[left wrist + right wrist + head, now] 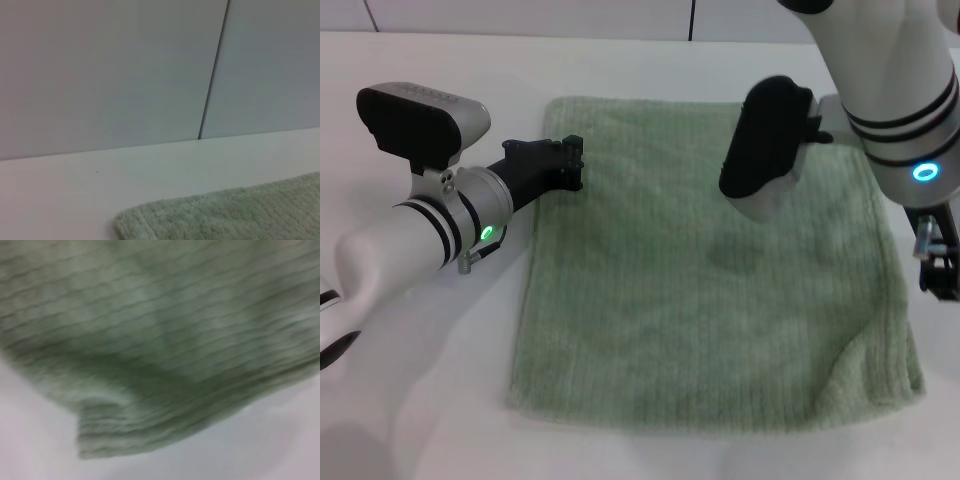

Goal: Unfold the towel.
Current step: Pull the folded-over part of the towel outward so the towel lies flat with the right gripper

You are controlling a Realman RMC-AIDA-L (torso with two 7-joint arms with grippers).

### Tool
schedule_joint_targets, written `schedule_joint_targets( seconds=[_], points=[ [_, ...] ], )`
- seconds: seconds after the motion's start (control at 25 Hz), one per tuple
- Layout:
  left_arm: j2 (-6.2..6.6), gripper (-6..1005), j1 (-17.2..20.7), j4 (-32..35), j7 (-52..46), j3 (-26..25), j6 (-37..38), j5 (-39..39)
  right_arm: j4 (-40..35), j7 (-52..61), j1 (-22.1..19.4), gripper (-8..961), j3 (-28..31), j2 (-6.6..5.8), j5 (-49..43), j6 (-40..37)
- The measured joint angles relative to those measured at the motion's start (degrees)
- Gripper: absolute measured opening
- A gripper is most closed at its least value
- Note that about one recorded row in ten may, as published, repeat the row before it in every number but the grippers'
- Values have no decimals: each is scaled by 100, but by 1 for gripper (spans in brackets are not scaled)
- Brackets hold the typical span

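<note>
The pale green towel (700, 300) lies spread out, nearly flat, on the white table (420, 400). A raised wrinkle runs near its front right corner. My left gripper (563, 163) is low at the towel's far left edge, close to the far left corner. The left wrist view shows that corner of the towel (240, 215) on the table. My right arm hangs over the towel's right side, and my right gripper (938, 262) is beside the right edge. The right wrist view shows a towel corner (160, 340) with a small fold.
A grey wall with a vertical seam (212, 75) stands behind the table's far edge. Bare white table surrounds the towel on the left and front.
</note>
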Motion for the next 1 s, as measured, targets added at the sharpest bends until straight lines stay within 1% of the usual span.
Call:
schedule_joint_targets(
  seconds=[0.04, 0.08, 0.16, 0.2, 0.24, 0.32, 0.36, 0.64, 0.76, 1.0],
  points=[
    [1, 12, 7, 11, 1, -4, 0, 0, -227, 6, -39, 329, 13, 7, -169, -23],
    [3, 12, 11, 12, 1, -6, 0, 0, -227, 6, -39, 329, 13, 7, -169, -23],
    [6, 12, 16, 15, 1, -9, 0, 0, -553, -25, -151, 328, 12, 28, -212, -93],
    [6, 12, 16, 15, 1, -9, 0, 0, -553, -25, -151, 327, 12, 28, -212, -93],
    [8, 12, 17, 18, 1, -9, 0, 0, -707, -75, -245, 327, -2, 40, -183, -178],
    [9, 12, 14, 20, 2, -11, 0, 0, -747, -109, -289, 327, -5, 47, -160, -218],
    [9, 12, 11, 21, 1, -12, 0, 0, -763, -187, -384, 327, -25, 61, -76, -346],
    [9, 12, 3, 16, 2, -25, 0, 0, -781, -325, -504, 328, -51, 69, 378, -567],
    [8, 12, -9, 12, 2, -32, 0, 0, -944, -402, -612, 329, -62, 69, 472, -714],
    [8, 12, -11, 13, 2, -36, 0, 0, -869, -468, -651, 329, -67, 69, 621, -732]
  ],
)
